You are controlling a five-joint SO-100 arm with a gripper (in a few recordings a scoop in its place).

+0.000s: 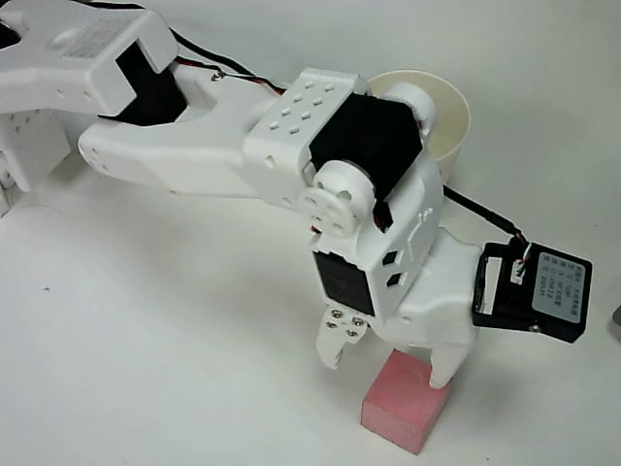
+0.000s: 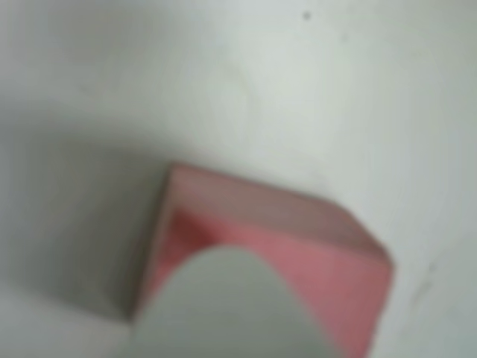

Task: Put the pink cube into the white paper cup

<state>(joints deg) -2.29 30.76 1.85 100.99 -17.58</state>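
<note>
The pink cube (image 1: 406, 406) lies on the white table near the bottom edge of the overhead view. My white gripper (image 1: 388, 363) stands open just above it, one fingertip (image 1: 335, 348) to the cube's left and the other fingertip (image 1: 442, 369) over its upper right corner. In the wrist view the pink cube (image 2: 298, 246) is blurred and close, with one white fingertip (image 2: 231, 313) in front of it. The white paper cup (image 1: 448, 115) stands upright at the top of the overhead view, partly hidden behind the arm's wrist.
The white arm (image 1: 194, 146) stretches from the upper left across the table. A black camera module (image 1: 534, 291) hangs on the wrist's right side. Bare white table (image 1: 146, 369) lies to the left of the cube.
</note>
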